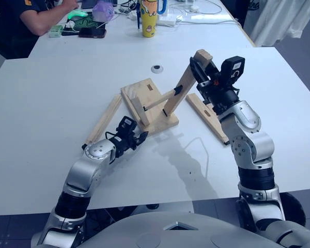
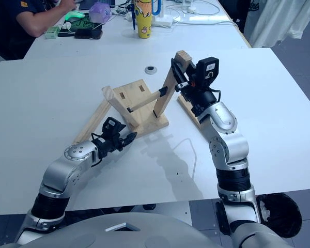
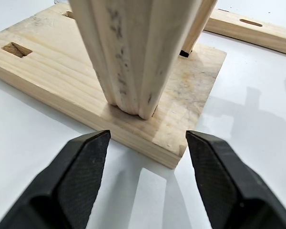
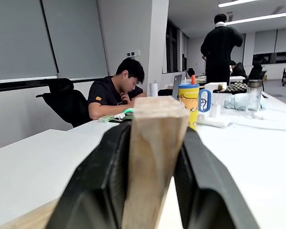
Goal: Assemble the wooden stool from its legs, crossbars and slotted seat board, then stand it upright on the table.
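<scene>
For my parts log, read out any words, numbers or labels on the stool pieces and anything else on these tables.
Seat board: none, bare wood with slots.
Leg held by the right end effector: none.
Yellow cup: printed design, too blurred to read.
No text is legible anywhere.

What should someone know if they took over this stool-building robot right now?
Left gripper: open, at the near corner of the seat board, by the base of the left leg.
Right gripper: shut on the top of the right leg, which leans.
Done: both legs stand on the board, joined by a crossbar.
Left: fit the left loose piece and the right loose piece, both lying flat beside the board, then turn the stool upright.
</scene>
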